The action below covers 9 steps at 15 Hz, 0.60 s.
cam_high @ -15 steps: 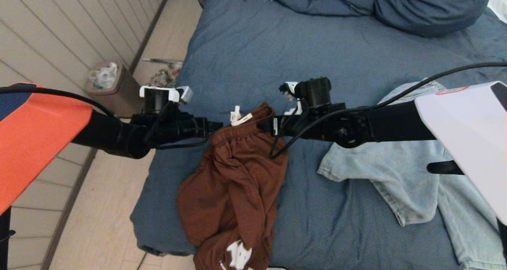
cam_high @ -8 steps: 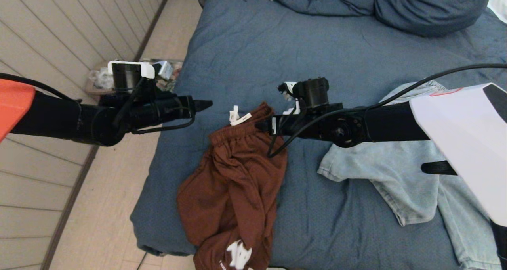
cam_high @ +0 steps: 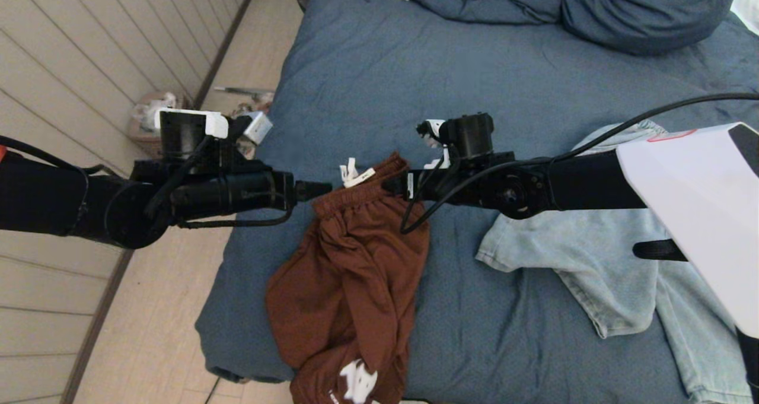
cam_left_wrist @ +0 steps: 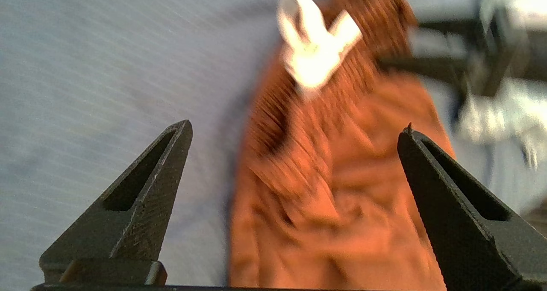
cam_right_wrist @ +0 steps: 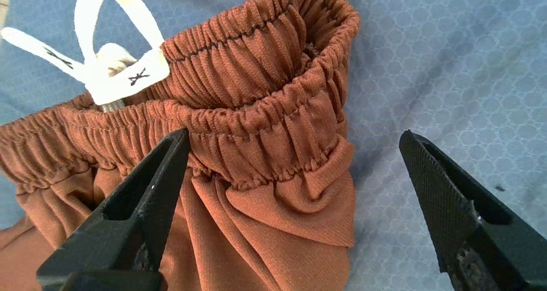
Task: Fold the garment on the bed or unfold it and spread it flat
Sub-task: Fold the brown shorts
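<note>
A rust-brown garment (cam_high: 350, 273), a pair of shorts, lies crumpled on the slate-blue bed (cam_high: 474, 83), its elastic waistband farthest from me. A white drawstring (cam_high: 354, 174) sticks up from the waistband. My left gripper (cam_high: 320, 188) is at the waistband's left end, open, with brown cloth (cam_left_wrist: 324, 188) below its spread fingers and nothing gripped. My right gripper (cam_high: 391, 185) is at the waistband's right end, also open. In the right wrist view the gathered waistband (cam_right_wrist: 256, 111) lies between the fingers, one fingertip (cam_right_wrist: 181, 139) at its edge, the other over bare cover (cam_right_wrist: 448, 69).
A light-blue denim garment (cam_high: 593, 261) lies on the bed at the right, partly under my right arm. The bunched duvet (cam_high: 504, 3) and pillow (cam_high: 640, 12) are at the far end. The bed's left edge drops to the floor, where a waste bin (cam_high: 151, 119) stands by the wall.
The left arm has risen a little, with its gripper still near the waistband's left end. The right arm has hardly moved.
</note>
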Motion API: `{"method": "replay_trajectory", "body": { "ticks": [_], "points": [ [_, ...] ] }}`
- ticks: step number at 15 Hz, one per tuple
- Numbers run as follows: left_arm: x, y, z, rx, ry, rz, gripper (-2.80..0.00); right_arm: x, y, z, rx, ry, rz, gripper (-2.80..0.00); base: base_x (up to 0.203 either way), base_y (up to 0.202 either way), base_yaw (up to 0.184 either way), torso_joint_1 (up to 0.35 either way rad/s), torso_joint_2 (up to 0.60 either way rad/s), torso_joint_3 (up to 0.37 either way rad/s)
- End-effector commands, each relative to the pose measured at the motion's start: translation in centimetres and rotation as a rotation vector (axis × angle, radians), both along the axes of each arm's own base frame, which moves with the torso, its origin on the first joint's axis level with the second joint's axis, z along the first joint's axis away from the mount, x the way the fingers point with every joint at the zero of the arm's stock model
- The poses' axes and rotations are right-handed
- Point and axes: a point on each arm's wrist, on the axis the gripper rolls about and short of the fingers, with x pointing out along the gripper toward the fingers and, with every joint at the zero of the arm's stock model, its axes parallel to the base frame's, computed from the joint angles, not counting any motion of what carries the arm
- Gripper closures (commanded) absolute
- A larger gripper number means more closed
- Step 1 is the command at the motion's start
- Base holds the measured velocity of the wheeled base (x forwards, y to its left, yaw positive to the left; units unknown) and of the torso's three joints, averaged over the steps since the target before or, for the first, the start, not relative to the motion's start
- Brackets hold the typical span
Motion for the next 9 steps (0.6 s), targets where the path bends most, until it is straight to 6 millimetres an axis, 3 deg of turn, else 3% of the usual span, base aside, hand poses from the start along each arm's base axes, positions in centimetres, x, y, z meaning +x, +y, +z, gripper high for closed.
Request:
{"method": "replay_trajectory", "body": {
  "ticks": [1,6,9],
  "points": [
    [-0.4,0.1,-1.7,0.087,-0.02,-0.041,-2.8,-0.1,0.0,0.4,0.006,-0.008,0.002,-2.8,0.0,0.0,0.0,0.0,0.0,0.0],
    [1.0,-0.6,-4.5,0.159,-0.003,-0.068,-2.8,-0.2,0.0,0.4,0.006,-0.006,0.001,-2.8,0.0,0.0,0.0,0.0,0.0,0.0],
    [3.0,-1.4,-5.8,0.162,-0.005,-0.06,-2.8,-0.2,0.0,0.4,0.007,-0.006,0.003,-2.8,0.0,0.0,0.0,0.0,0.0,0.0]
  ]
}}
